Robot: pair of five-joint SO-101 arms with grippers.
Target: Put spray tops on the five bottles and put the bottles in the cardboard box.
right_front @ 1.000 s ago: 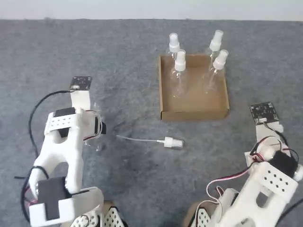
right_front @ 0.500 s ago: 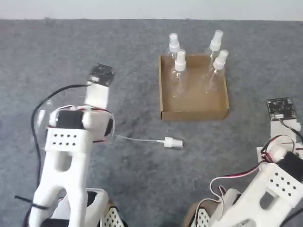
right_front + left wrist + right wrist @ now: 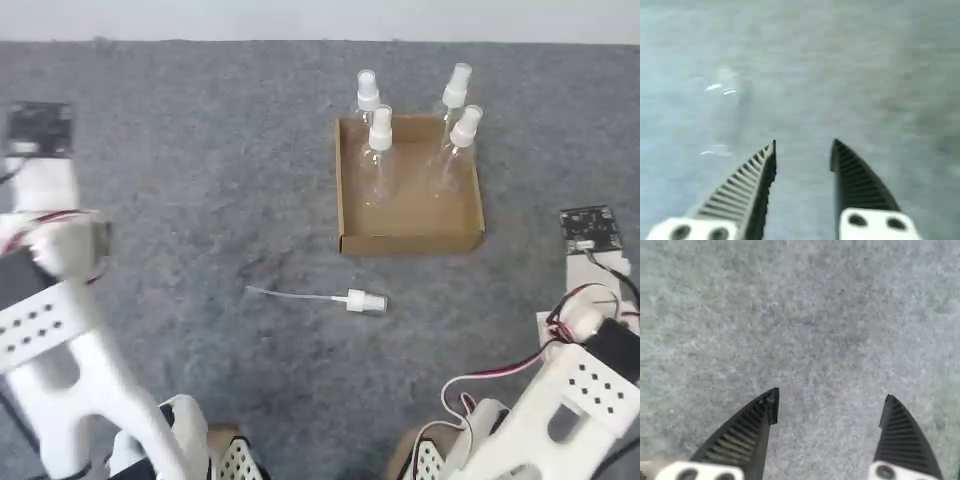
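Four capped bottles (image 3: 380,160) sit in the box (image 3: 410,241), the last spray top (image 3: 365,300) lies loose awaiting its bottle, left end effector (image 3: 804,144) narrowly parted, right end effector (image 3: 831,394) wide.

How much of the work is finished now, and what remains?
Done: four bottles are capped; the front two stand inside the cardboard box, the rear two I cannot place. In hand: nothing; the left end effector and the right end effector are open over the grey carpet. Left: one spray top lies loose in front of the box; it must go on the fifth bottle, then into the box.
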